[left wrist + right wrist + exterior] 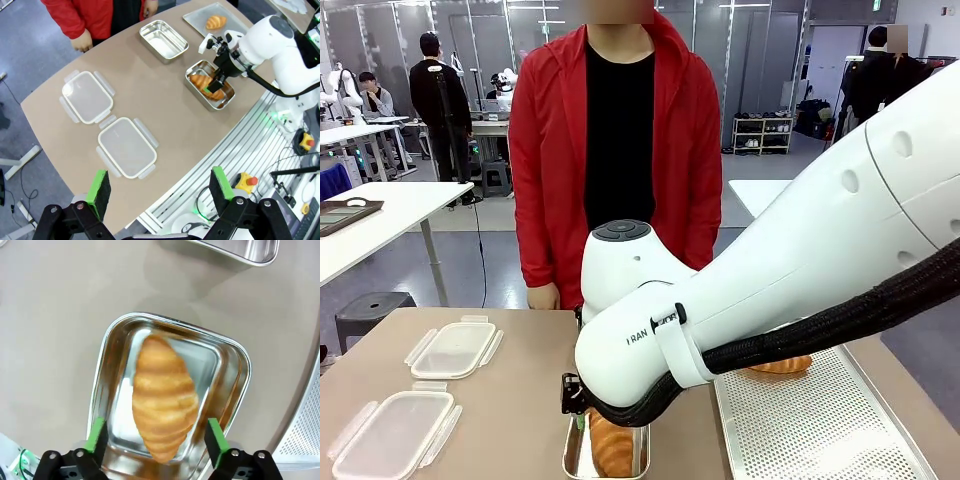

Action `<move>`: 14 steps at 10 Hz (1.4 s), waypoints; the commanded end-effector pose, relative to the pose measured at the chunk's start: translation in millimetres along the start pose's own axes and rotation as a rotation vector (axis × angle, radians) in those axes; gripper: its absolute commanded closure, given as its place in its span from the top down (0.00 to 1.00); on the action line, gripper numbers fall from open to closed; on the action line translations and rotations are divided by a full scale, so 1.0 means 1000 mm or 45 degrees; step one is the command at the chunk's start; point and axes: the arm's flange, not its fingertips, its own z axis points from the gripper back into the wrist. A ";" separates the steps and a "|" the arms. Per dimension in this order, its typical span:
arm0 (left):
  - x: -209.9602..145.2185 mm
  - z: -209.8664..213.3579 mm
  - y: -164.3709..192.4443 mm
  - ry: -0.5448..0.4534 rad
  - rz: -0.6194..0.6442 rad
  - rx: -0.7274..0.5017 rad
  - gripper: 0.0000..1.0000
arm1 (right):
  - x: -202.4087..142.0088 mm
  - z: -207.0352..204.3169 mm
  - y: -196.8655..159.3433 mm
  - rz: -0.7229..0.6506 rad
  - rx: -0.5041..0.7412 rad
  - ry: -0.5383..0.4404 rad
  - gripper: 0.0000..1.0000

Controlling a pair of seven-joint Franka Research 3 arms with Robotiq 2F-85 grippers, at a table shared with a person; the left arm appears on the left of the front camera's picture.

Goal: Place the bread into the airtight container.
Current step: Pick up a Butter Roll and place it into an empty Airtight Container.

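Two arms share one big brown table (165,115), and I am watching it from far away. My right arm (800,280) reaches across the middle. On its side lies a flat holed tray (820,430) with a spare croissant (216,21) on it. Next come two steel boxes. The far box (163,40) has nothing in it. The near box (111,365) holds the bread (164,400), which lies long-ways on the shiny bottom. Two clear lids (87,96) wait off to the side, well apart from the boxes.

My right gripper (155,432) hangs just over the bread. Its jaws are spread wide, one green pad on each side, and neither pad touches the crust. My left gripper (160,187) is high up, with its jaws spread too and nothing between them.

I think the bread is light, soft and flaky. A hard squeeze would squash it or break off crumbs. If I had to pick it up, I would pinch it gently across the fat middle, not the thin tips.
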 end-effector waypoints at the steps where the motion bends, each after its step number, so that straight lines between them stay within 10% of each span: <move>1: 0.001 0.001 0.000 -0.005 -0.015 -0.011 1.00 | 0.001 -0.008 0.007 -0.055 -0.019 -0.046 1.00; 14: 0.001 0.001 0.000 -0.005 -0.015 -0.011 1.00 | 0.000 0.000 0.000 -0.004 0.000 0.001 1.00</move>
